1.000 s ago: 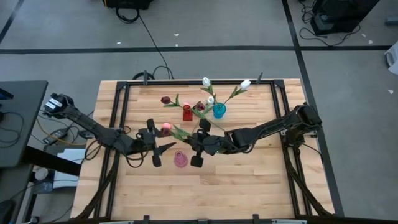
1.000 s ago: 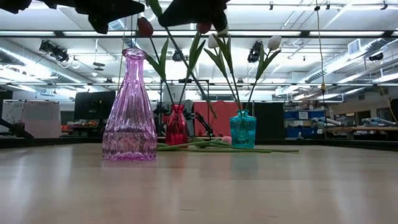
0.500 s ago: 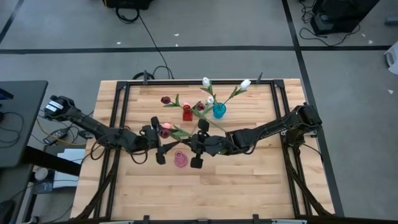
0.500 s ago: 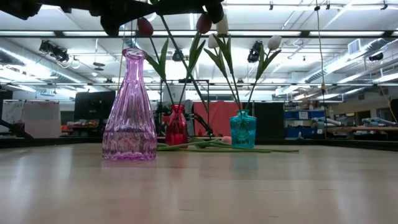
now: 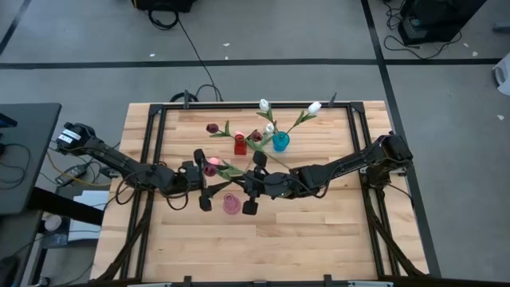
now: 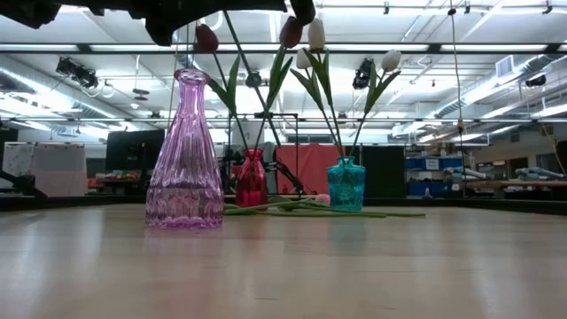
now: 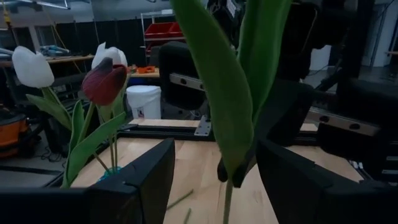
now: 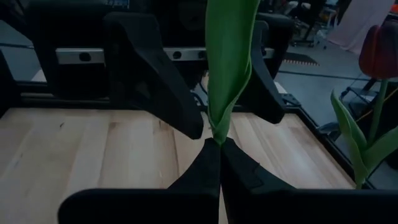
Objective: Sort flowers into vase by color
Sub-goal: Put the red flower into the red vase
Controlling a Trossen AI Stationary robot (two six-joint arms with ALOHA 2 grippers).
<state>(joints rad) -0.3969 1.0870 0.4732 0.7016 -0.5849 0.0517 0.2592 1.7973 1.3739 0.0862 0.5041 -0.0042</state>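
Note:
A pink tulip [image 5: 211, 166] with long green leaves [image 8: 227, 56] is held above the table, over the pink glass vase [image 5: 231, 205]. My right gripper [image 8: 219, 149] is shut on its stem, just right of that vase in the high view. My left gripper [image 7: 211, 186] is open and faces it from the table's left. Its fingers stand on either side of the stem [image 7: 226, 202] without touching. Maroon tulips [image 6: 205, 37] stand in the red vase [image 5: 239, 146]. White tulips [image 5: 315, 107] stand in the teal vase [image 5: 280, 142]. My right gripper pinches the pink tulip's stem just below the base of its leaves [image 8: 217, 138], between the tips of its two fingers [image 7: 231, 173]. The fingers come level from the table's right, across the stem. The flower is lifted clear, leaves rising above the fingers.
More green stems [image 6: 301, 209] lie flat on the table between the red and teal vases. The pink vase [image 6: 185, 159] stands nearest the near edge, directly under both grippers. The near half of the wooden table [image 5: 319, 239] holds nothing else.
My left gripper has moved toward the table's right, closing in on my right gripper, so its open fingers now flank the held stem. My right gripper and the tulip have drifted slightly left.

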